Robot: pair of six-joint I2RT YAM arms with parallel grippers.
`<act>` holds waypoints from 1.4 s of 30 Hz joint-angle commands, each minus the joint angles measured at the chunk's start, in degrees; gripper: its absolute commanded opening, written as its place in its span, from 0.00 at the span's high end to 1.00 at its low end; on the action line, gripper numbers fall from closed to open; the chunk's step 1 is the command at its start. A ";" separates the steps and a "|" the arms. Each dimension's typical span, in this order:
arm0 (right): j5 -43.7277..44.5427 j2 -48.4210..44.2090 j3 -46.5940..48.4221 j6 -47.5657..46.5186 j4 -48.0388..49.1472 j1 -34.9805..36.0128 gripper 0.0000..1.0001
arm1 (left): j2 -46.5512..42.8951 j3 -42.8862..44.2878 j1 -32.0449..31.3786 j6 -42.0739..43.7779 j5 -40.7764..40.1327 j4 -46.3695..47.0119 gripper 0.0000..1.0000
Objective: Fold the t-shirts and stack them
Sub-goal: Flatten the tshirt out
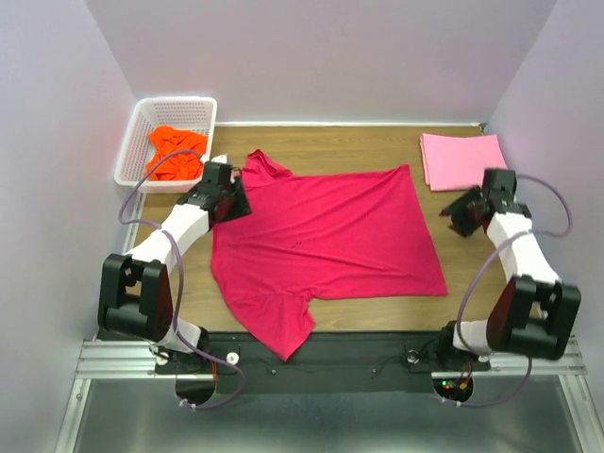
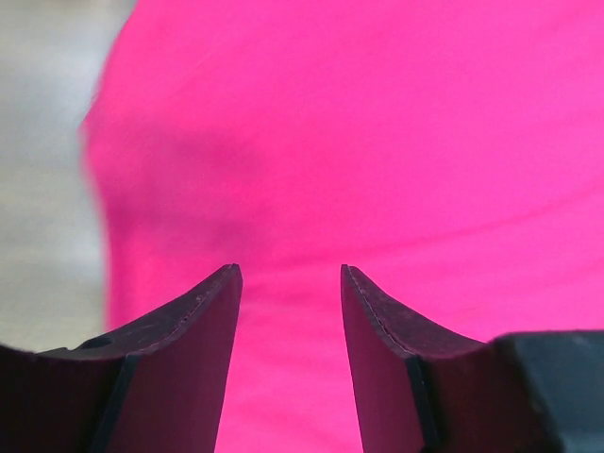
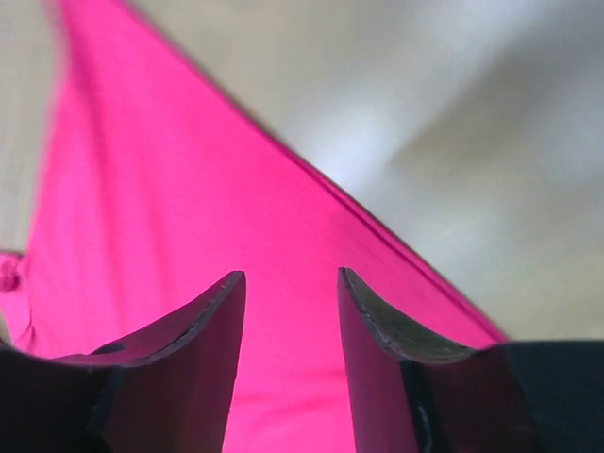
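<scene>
A crimson-red t-shirt (image 1: 326,241) lies spread flat across the middle of the table, collar toward the back left and one sleeve hanging toward the front edge. My left gripper (image 1: 233,198) hovers at its left shoulder beside the collar. In the left wrist view this gripper (image 2: 288,269) is open, with only red cloth (image 2: 377,142) beyond the gap. My right gripper (image 1: 459,215) sits just off the shirt's right edge. It is open too (image 3: 288,274), looking down on the hem (image 3: 189,236). A light pink t-shirt (image 1: 462,159) lies folded at the back right. A bright orange t-shirt (image 1: 176,151) is crumpled in the basket.
The white lattice basket (image 1: 179,102) stands at the back left corner, close to my left arm. Bare wooden table (image 1: 359,142) shows behind the red shirt and between it and the pink one. Walls close in on both sides and the back.
</scene>
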 commanded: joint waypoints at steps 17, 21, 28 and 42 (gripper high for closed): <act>-2.77 41.37 31.48 -5.61 14.88 11.49 0.75 | 34.45 39.16 -4.43 6.26 -4.47 -0.64 0.61; -1.89 42.69 28.76 -5.43 14.89 11.49 0.76 | 38.68 41.71 -2.94 5.91 -4.04 -0.46 0.63; 1.44 41.99 21.03 -5.52 14.89 10.97 0.76 | 38.95 38.65 0.49 4.94 -4.82 -0.02 0.63; 3.57 33.20 20.04 -10.96 14.80 10.52 0.69 | 34.38 35.74 1.29 4.06 -0.88 0.94 0.58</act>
